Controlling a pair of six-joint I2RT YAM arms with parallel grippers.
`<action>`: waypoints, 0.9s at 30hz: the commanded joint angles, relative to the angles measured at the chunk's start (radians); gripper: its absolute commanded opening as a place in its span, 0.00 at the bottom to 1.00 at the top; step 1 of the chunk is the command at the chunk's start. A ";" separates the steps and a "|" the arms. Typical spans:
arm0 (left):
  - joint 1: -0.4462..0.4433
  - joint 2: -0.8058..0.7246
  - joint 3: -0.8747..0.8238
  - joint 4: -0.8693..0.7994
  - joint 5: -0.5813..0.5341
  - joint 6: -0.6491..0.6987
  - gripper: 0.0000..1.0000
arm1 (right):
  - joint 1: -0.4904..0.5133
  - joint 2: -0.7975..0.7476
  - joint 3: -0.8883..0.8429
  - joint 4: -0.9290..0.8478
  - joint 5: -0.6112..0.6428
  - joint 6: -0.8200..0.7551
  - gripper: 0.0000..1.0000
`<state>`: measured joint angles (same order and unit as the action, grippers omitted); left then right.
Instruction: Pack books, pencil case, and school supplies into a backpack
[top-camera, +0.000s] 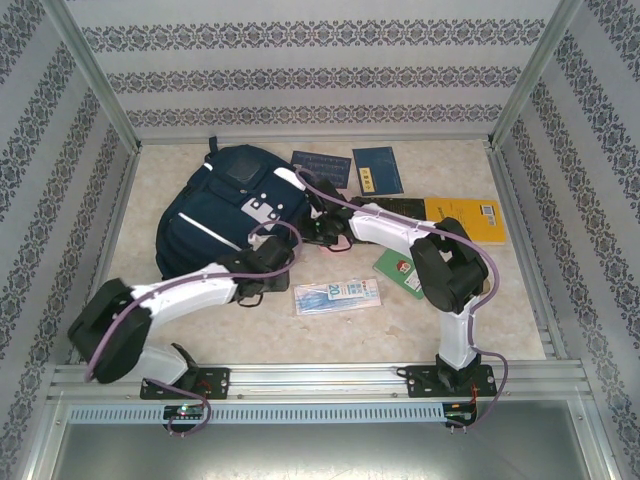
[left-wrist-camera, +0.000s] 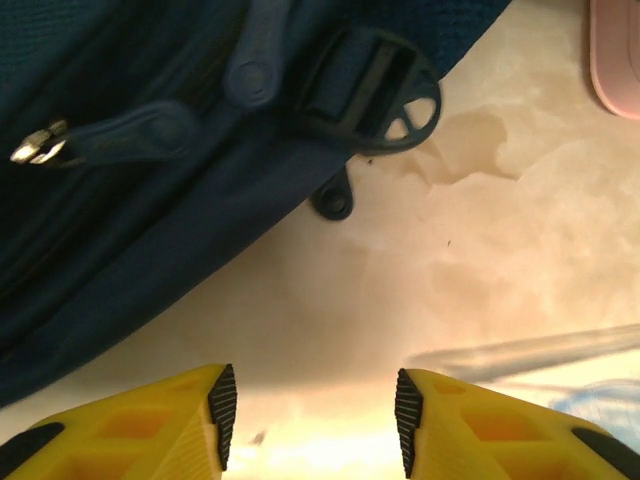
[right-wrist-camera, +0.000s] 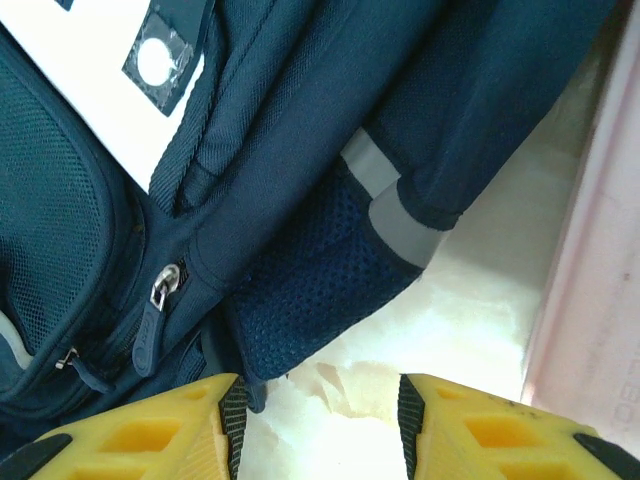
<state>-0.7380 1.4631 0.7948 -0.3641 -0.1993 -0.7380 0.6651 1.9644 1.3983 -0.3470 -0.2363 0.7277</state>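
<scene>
backpack (top-camera: 225, 215) at far left of table (top-camera: 500, 300); every item outside it, so packing judged not yet started

left gripper (left-wrist-camera: 310, 405): about half open, nothing between pads, hovering over bare table just beside backpack's lower edge and buckle (left-wrist-camera: 375, 90); probably placed to steady or lift fabric

right gripper (right-wrist-camera: 320, 410): likewise half open, empty, aimed at backpack side near zip pull (right-wrist-camera: 160, 290), presumably to open it

pencil case (right-wrist-camera: 590, 300): on table just right of backpack

school supplies (top-camera: 337, 297): flat, near front, between arms

books (top-camera: 465, 220): laid flat along far and right side, reachable by right arm
</scene>
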 joint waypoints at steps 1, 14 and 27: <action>-0.015 0.105 0.085 0.051 -0.126 0.020 0.44 | -0.015 0.005 -0.015 0.010 -0.020 0.023 0.47; -0.012 0.384 0.292 -0.070 -0.234 -0.009 0.40 | -0.039 -0.045 -0.070 0.010 -0.033 0.013 0.47; 0.039 0.476 0.287 -0.067 -0.192 -0.051 0.17 | -0.033 -0.035 -0.050 0.006 -0.053 0.003 0.47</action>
<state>-0.7376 1.8805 1.0985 -0.3958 -0.3820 -0.7788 0.6300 1.9488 1.3346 -0.3405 -0.2714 0.7345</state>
